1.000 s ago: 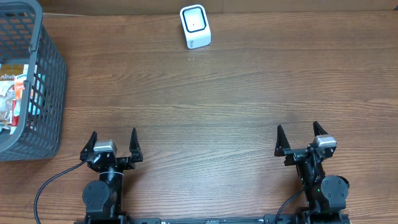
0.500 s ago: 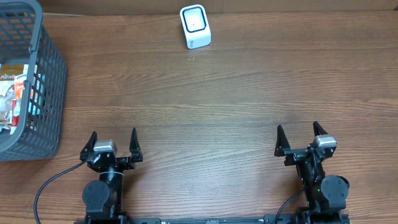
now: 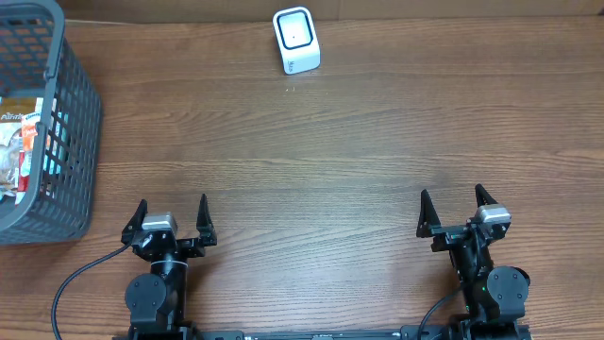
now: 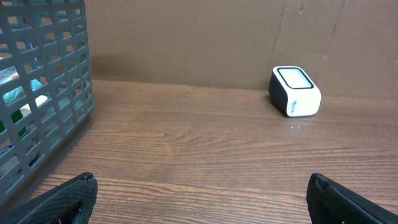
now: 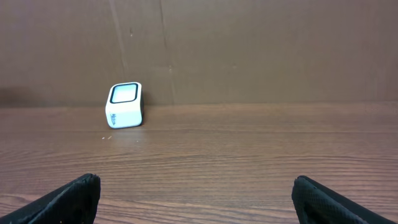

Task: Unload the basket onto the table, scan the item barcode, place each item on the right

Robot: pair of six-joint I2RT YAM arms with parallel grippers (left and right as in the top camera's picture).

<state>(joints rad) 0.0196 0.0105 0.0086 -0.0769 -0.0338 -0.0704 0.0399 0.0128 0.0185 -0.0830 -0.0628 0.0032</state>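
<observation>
A small white barcode scanner with a dark-rimmed window stands at the table's far edge, also seen in the left wrist view as the scanner and in the right wrist view as the scanner. Packaged items lie inside a grey mesh basket at far left; no barcode shows. My left gripper rests open near the front edge at left, holding nothing. My right gripper rests open near the front edge at right, also holding nothing. Bare wood lies between each pair of fingers.
The basket wall rises close on the left of the left gripper. A brown cardboard backdrop stands behind the table's far edge. A black cable loops beside the left arm's base.
</observation>
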